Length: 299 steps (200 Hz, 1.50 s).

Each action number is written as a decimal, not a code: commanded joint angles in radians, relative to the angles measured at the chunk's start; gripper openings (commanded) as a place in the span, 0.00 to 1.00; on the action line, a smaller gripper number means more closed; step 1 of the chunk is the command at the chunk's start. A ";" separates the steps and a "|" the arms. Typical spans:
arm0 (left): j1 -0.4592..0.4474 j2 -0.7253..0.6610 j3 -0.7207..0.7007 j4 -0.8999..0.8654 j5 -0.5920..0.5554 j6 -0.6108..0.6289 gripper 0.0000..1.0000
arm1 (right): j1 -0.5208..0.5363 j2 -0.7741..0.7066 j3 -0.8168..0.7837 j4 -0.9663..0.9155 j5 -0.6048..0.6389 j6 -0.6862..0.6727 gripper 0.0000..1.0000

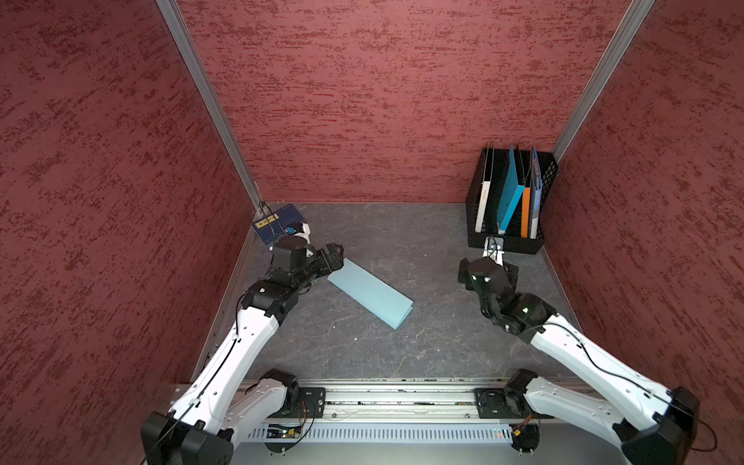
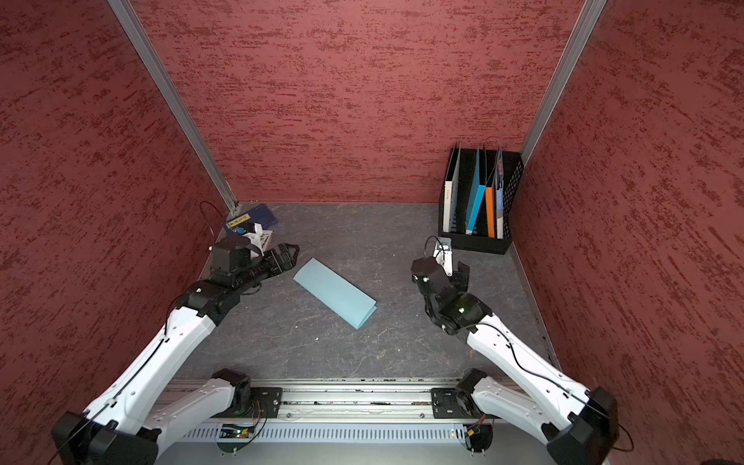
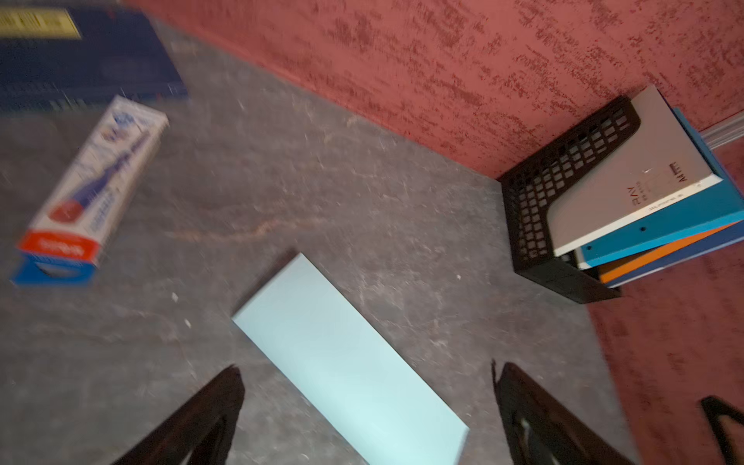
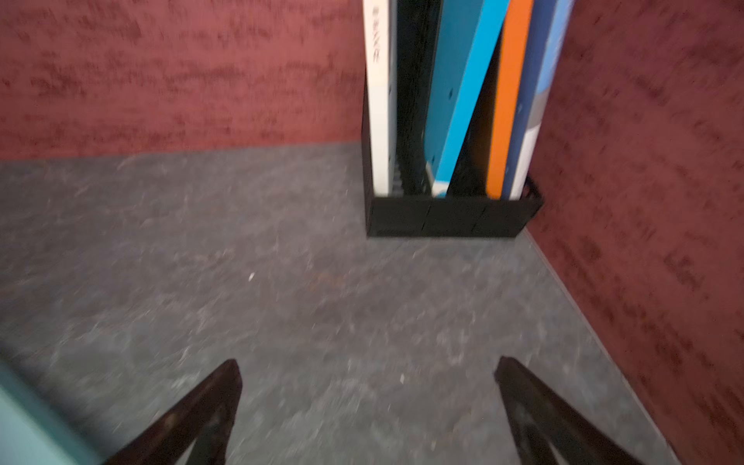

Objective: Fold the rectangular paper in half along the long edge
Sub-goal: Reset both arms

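Observation:
The rectangular paper (image 1: 368, 292) (image 2: 334, 292) lies on the grey table as a long pale blue strip, doubled over, its two layers gaping slightly at the near right end. My left gripper (image 1: 336, 253) (image 2: 292, 253) hovers open at the strip's far left end; in the left wrist view the paper (image 3: 346, 370) runs between the spread fingers (image 3: 225, 402) without touching them. My right gripper (image 4: 366, 366) (image 1: 488, 269) stands open to the right of the paper with only bare table between its fingers. A corner of the paper (image 4: 24, 426) shows at the edge of the right wrist view.
A black mesh file rack (image 1: 507, 241) holding upright books and a bright blue folder stands in the back right corner, just beyond the right gripper. A navy booklet (image 1: 275, 223) and a white, red and blue box (image 3: 92, 189) lie in the back left corner. Red walls enclose three sides.

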 commanded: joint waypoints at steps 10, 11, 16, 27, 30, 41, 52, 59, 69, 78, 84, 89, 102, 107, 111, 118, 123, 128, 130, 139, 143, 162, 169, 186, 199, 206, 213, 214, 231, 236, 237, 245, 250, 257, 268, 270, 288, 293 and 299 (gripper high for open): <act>0.022 -0.098 -0.157 0.155 -0.151 0.294 1.00 | -0.115 -0.094 -0.360 0.817 -0.079 -0.388 0.99; 0.026 -0.101 -0.159 0.156 -0.164 0.291 1.00 | -0.124 -0.093 -0.363 0.817 -0.082 -0.380 0.99; 0.048 -0.111 -0.178 0.160 -0.190 0.285 1.00 | -0.164 -0.082 -0.364 0.785 -0.113 -0.342 0.99; 0.115 -0.128 -0.226 0.190 -0.139 0.312 1.00 | -0.245 -0.025 -0.342 0.698 -0.206 -0.300 0.99; 0.130 -0.131 -0.241 0.200 -0.127 0.316 1.00 | -0.259 -0.007 -0.339 0.696 -0.220 -0.298 0.99; 0.170 -0.139 -0.311 0.273 -0.128 0.314 1.00 | -0.294 0.071 -0.361 0.782 -0.262 -0.296 0.99; 0.190 -0.139 -0.404 0.403 -0.133 0.290 1.00 | -0.327 0.145 -0.372 0.860 -0.317 -0.279 0.99; 0.194 -0.131 -0.464 0.505 -0.138 0.270 1.00 | -0.350 0.201 -0.367 0.893 -0.355 -0.262 0.99; 0.187 -0.106 -0.527 0.649 -0.119 0.312 1.00 | -0.371 0.286 -0.353 0.949 -0.378 -0.237 0.99; 0.174 -0.070 -0.558 0.750 -0.155 0.341 1.00 | -0.382 0.360 -0.340 1.009 -0.401 -0.241 0.99; 0.174 -0.038 -0.569 0.805 -0.174 0.360 1.00 | -0.389 0.415 -0.329 1.051 -0.415 -0.245 0.99; 0.175 -0.011 -0.574 0.846 -0.183 0.377 1.00 | -0.394 0.439 -0.305 1.050 -0.425 -0.269 0.99; 0.194 0.073 -0.582 0.968 -0.170 0.405 1.00 | -0.403 0.483 -0.264 1.023 -0.457 -0.316 0.99; 0.204 0.114 -0.590 1.021 -0.152 0.408 1.00 | -0.407 0.497 -0.264 1.049 -0.454 -0.334 0.99; 0.211 0.143 -0.595 1.059 -0.142 0.409 1.00 | -0.415 0.508 -0.267 1.074 -0.459 -0.342 0.99; 0.224 0.200 -0.601 1.119 -0.133 0.399 1.00 | -0.441 0.525 -0.272 1.107 -0.468 -0.326 0.99; 0.233 0.243 -0.603 1.182 -0.114 0.397 1.00 | -0.466 0.536 -0.277 1.124 -0.482 -0.303 0.99; 0.237 0.269 -0.603 1.222 -0.097 0.403 1.00 | -0.495 0.545 -0.282 1.141 -0.510 -0.278 0.99; 0.235 0.278 -0.603 1.233 -0.089 0.407 1.00 | -0.507 0.546 -0.286 1.147 -0.522 -0.267 0.99; 0.240 0.333 -0.595 1.306 -0.082 0.393 1.00 | -0.546 0.578 -0.295 1.173 -0.565 -0.231 0.99; 0.244 0.362 -0.595 1.350 -0.060 0.404 1.00 | -0.559 0.588 -0.297 1.184 -0.588 -0.224 0.99; 0.272 0.474 -0.577 1.424 -0.033 0.392 1.00 | -0.581 0.650 -0.326 1.295 -0.634 -0.216 0.99; 0.283 0.525 -0.584 1.480 -0.021 0.382 1.00 | -0.584 0.638 -0.322 1.269 -0.639 -0.212 0.99; 0.299 0.593 -0.587 1.554 0.021 0.379 1.00 | -0.593 0.643 -0.317 1.265 -0.676 -0.214 0.99; 0.304 0.595 -0.539 1.472 0.089 0.400 1.00 | -0.600 0.642 -0.307 1.246 -0.701 -0.215 0.99; 0.306 0.586 -0.507 1.391 0.124 0.414 1.00 | -0.600 0.642 -0.306 1.242 -0.702 -0.215 0.99; 0.310 0.584 -0.469 1.312 0.135 0.416 1.00 | -0.601 0.641 -0.302 1.231 -0.702 -0.214 0.99; 0.310 0.587 -0.467 1.319 0.133 0.413 1.00 | -0.600 0.641 -0.302 1.232 -0.702 -0.214 0.99; 0.331 0.593 -0.465 1.325 0.112 0.378 1.00 | -0.600 0.639 -0.299 1.224 -0.688 -0.209 0.99; 0.328 0.594 -0.466 1.326 0.107 0.379 1.00 | -0.600 0.641 -0.298 1.225 -0.687 -0.208 0.99; 0.328 0.590 -0.465 1.320 0.105 0.379 1.00 | -0.600 0.641 -0.298 1.225 -0.687 -0.209 0.99; 0.327 0.587 -0.462 1.305 0.103 0.378 1.00 | -0.600 0.639 -0.300 1.226 -0.686 -0.209 0.99; 0.327 0.594 -0.467 1.330 0.103 0.380 1.00 | -0.600 0.639 -0.299 1.225 -0.687 -0.209 0.99; 0.327 0.583 -0.461 1.298 0.103 0.380 1.00 | -0.600 0.640 -0.300 1.226 -0.687 -0.209 0.99; 0.324 0.592 -0.465 1.324 0.100 0.380 1.00 | -0.600 0.639 -0.300 1.226 -0.685 -0.211 0.99; 0.324 0.589 -0.464 1.317 0.099 0.380 1.00 | -0.600 0.639 -0.300 1.226 -0.686 -0.211 0.99; 0.316 0.588 -0.461 1.307 0.085 0.384 1.00 | -0.600 0.637 -0.300 1.226 -0.685 -0.211 0.99; 0.316 0.586 -0.459 1.297 0.085 0.384 1.00 | -0.600 0.638 -0.299 1.224 -0.686 -0.211 0.99; 0.316 0.589 -0.461 1.310 0.084 0.383 1.00 | -0.600 0.641 -0.296 1.222 -0.687 -0.212 0.99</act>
